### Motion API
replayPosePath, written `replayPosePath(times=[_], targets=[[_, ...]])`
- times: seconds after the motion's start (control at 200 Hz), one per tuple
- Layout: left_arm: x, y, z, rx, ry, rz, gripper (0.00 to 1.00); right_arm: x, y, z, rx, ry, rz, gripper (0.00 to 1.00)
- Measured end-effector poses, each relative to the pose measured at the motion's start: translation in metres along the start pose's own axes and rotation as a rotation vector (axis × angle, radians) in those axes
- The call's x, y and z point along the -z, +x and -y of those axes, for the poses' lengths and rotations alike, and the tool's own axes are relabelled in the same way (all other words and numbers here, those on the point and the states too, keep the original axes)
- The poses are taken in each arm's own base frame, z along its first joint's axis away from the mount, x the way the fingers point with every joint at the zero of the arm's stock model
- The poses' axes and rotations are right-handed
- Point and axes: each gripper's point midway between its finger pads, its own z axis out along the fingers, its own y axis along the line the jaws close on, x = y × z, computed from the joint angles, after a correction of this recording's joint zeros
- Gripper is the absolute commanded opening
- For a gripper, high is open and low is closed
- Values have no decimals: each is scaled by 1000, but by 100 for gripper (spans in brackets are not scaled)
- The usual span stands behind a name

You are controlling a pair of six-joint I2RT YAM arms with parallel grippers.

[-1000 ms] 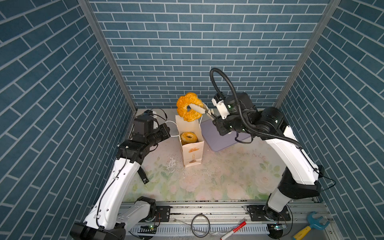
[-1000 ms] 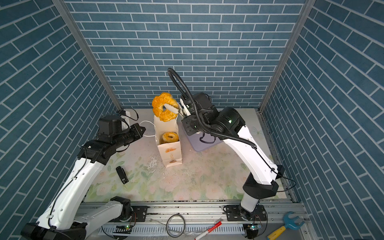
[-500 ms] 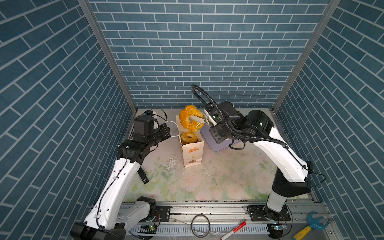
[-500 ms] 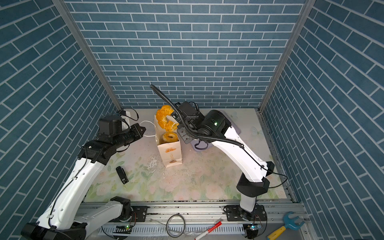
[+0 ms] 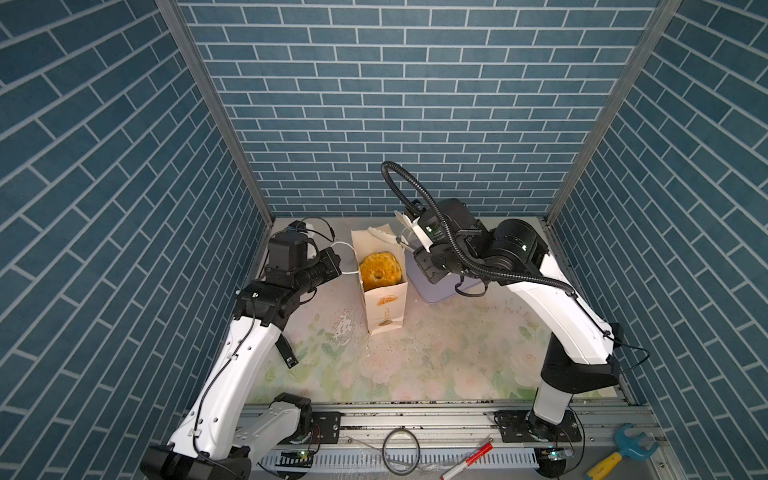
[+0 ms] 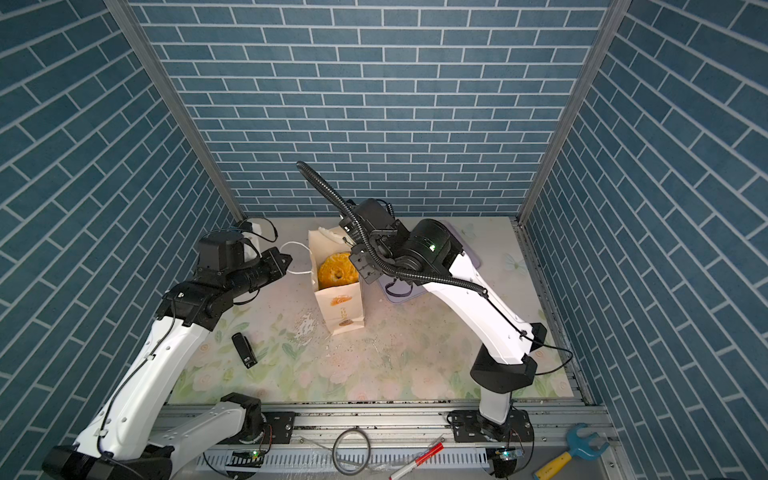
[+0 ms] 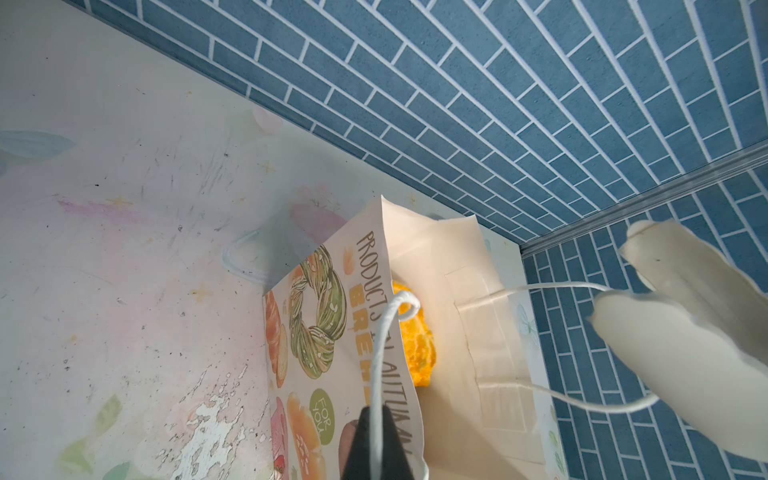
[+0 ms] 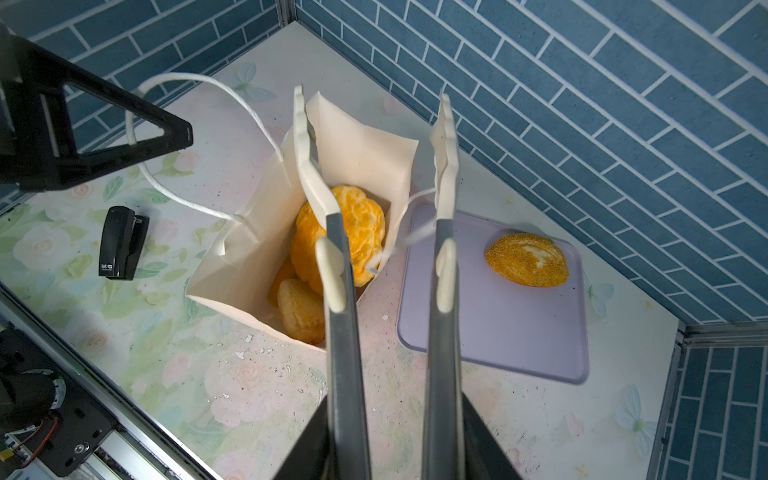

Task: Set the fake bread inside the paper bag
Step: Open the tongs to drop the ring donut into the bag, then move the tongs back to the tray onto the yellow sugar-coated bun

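Observation:
The paper bag (image 5: 384, 303) (image 6: 343, 305) stands upright mid-table with its mouth open. A golden ring-shaped fake bread (image 5: 380, 270) (image 6: 337, 271) (image 8: 357, 224) lies on top inside it, over more pieces (image 8: 301, 307). My right gripper (image 8: 372, 108) (image 5: 399, 230) hovers open and empty above the bag's far right rim. Off the bag's left side, my left gripper (image 7: 376, 436) (image 5: 337, 259) is shut on the white cord handle (image 7: 380, 353). One oval seeded roll (image 8: 525, 259) lies outside the bag.
The roll rests on a lilac tray (image 8: 498, 332) (image 5: 436, 291) right of the bag. A black stapler (image 5: 286, 353) (image 8: 122, 243) lies on the floral mat near the left arm. Blue brick walls close three sides. Loose tools lie on the front rail (image 5: 465, 457).
My right gripper came down over the bag with the ring bread, then opened. The bread now lies inside the bag. The left gripper kept its hold on the handle.

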Motion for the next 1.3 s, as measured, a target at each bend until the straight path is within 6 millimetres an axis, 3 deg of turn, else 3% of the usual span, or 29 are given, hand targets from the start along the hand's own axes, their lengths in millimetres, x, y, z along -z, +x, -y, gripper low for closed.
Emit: replayPosePath(times=[0.17,0.405,0.585,0.725,0.84,1.3], targets=[[0,0,0,-1,2,2,0,4,-11,19,-66,-8,45,40],[0,1,-1,0,1,1,0,13,-11,106,-266,141,85,40],[0,1,-1,0,0,1,0,6,23,163,-443,275,21,40],[0,1,-2,0,-4,3,0,-24,69,197,-571,368,-110,41],[0,1,-2,0,-6,4,0,-54,98,208,-642,401,-210,40],[-4,5,-13,-10,-57,-12,0,-190,141,201,-727,337,-431,45]])
